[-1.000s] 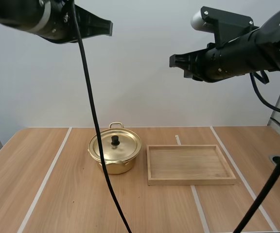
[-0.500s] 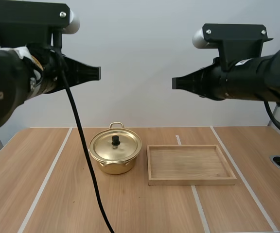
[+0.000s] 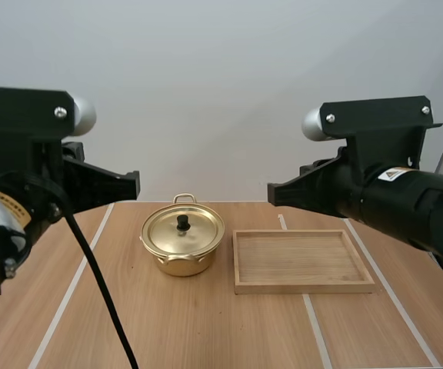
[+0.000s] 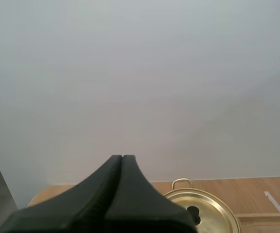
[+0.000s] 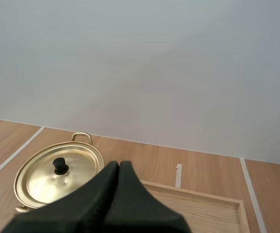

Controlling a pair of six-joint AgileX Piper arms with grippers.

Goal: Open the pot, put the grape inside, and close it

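While the lid (image 3: 183,231) still sits squarely on the pot (image 3: 179,263), with its black knob (image 3: 182,222) upright at the centre, the opening step has not begun. The pot stands on the table (image 3: 206,323) a little toward 9 o'clock of the middle, one loop handle at its 12 o'clock. The wooden tray (image 3: 298,286) lies just beside it at 3 o'clock, apart from it, probably as a spot to rest things. The left gripper (image 3: 134,184) hangs high at the pot's 10 o'clock and the right gripper (image 3: 271,192) high at its 2 o'clock. Each has its fingers pressed together into one dark wedge, holding nothing. Both are well above the table, which looks like a ready stance that leaves the pot unobstructed. I judge the next move needs one gripper to spread its fingers and descend onto the knob.
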